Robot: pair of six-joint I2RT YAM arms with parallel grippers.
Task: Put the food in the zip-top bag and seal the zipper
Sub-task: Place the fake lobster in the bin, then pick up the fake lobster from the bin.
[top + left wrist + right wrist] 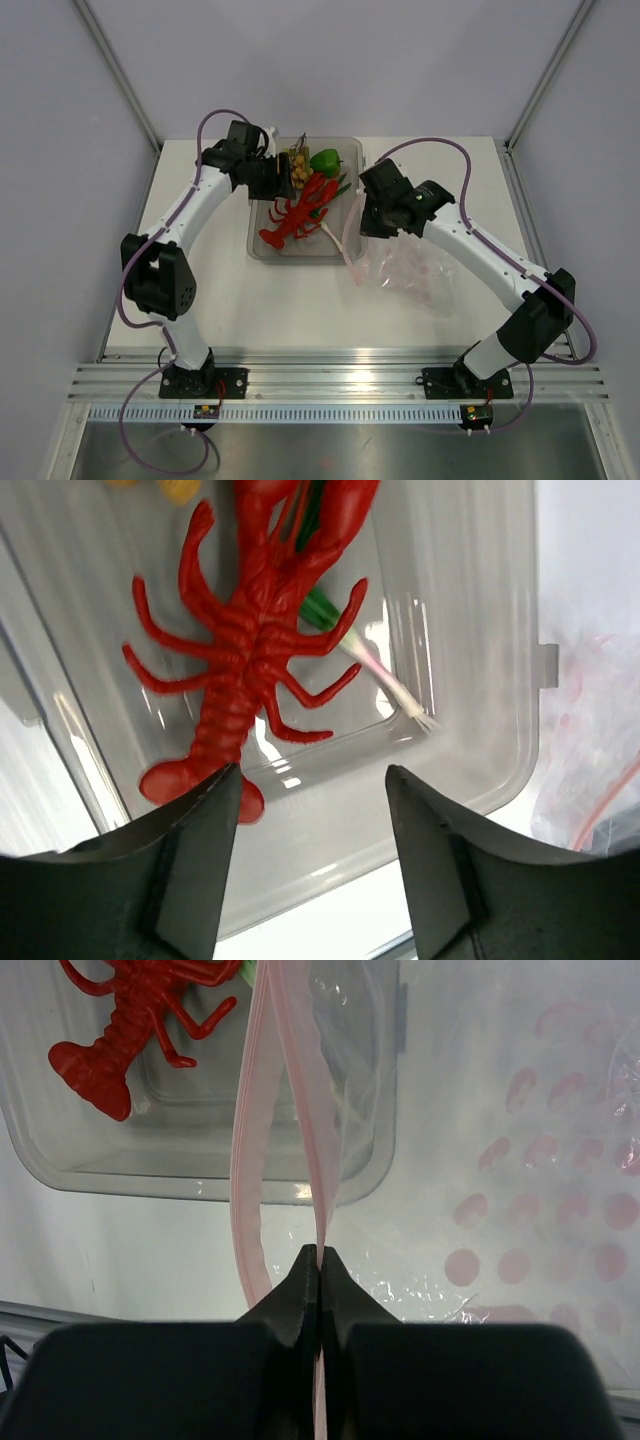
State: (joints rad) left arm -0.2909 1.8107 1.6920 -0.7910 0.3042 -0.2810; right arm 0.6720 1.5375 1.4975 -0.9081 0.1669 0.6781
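Lobster [245, 650] in tray [480, 600]; left gripper [312, 785] jaws released above tail. Right gripper [320, 1260] jaws clenched on bag [520, 1140] zipper [243, 1160].

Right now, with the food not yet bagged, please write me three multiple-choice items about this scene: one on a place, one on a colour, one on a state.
1. Where does the red plastic toy lobster lie?
A. in the rigid clear grey rectangular tray
B. on the metal rail by the arm bases
C. hanging from an end effector

2. What colour is the shiny toy bell pepper?
A. yellow
B. green
C. blue

3. What is the state of the right end effector?
A. wide open
B. shut on the pink-red zipper strip of the crinkly transparent plastic bag
C. shut on a lobster claw

Key: 1 A, the lobster rests on the tray floor; 2 B, the pepper is plainly green; 3 B, its jaws pinch the strip in the right wrist view.
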